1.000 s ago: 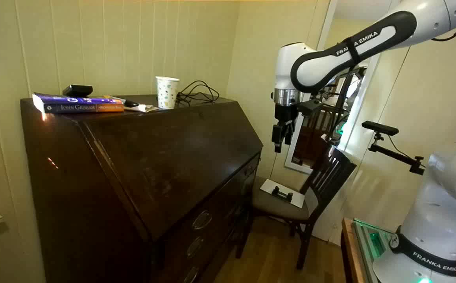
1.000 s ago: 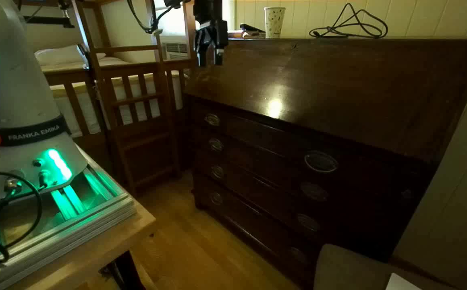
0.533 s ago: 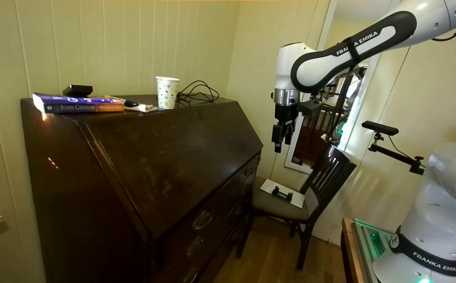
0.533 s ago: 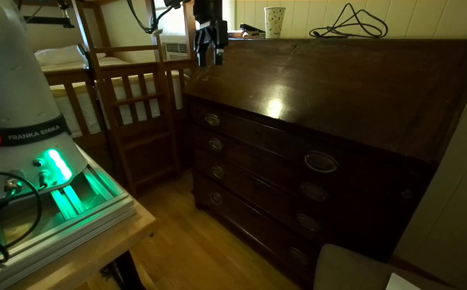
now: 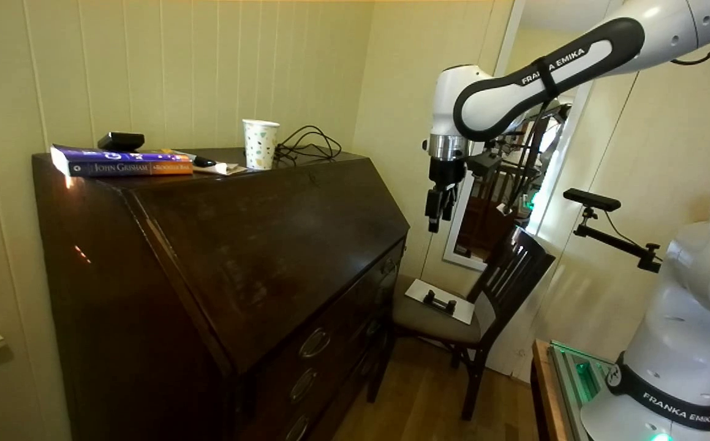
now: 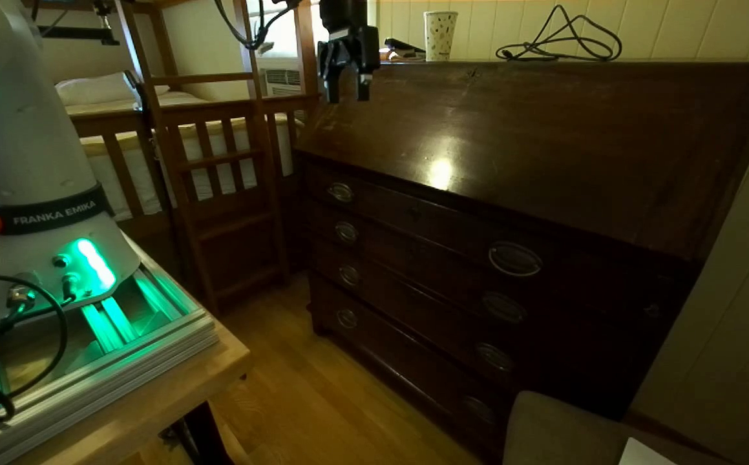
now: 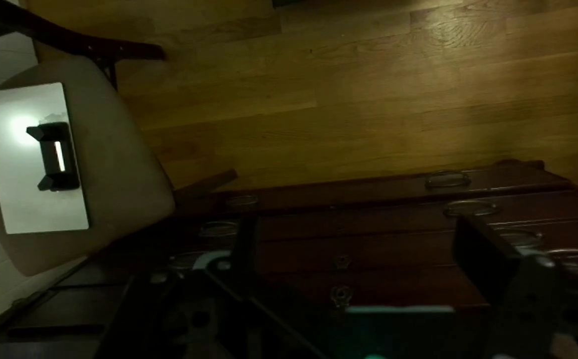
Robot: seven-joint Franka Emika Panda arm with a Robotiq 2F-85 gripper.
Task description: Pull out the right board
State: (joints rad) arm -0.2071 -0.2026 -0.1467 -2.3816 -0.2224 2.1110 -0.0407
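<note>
Hand (image 6: 348,95) spread wide, top centre in an exterior view; right board (image 6: 653,310) dim, lower right, well apart!

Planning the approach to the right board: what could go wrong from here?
Possibly a missed grip: in an exterior view, the right front of the desk is so dark that I can't clearly make out the board. The open gripper might also bump the chair standing close to that end, or knock the white panel lying on it.
</note>
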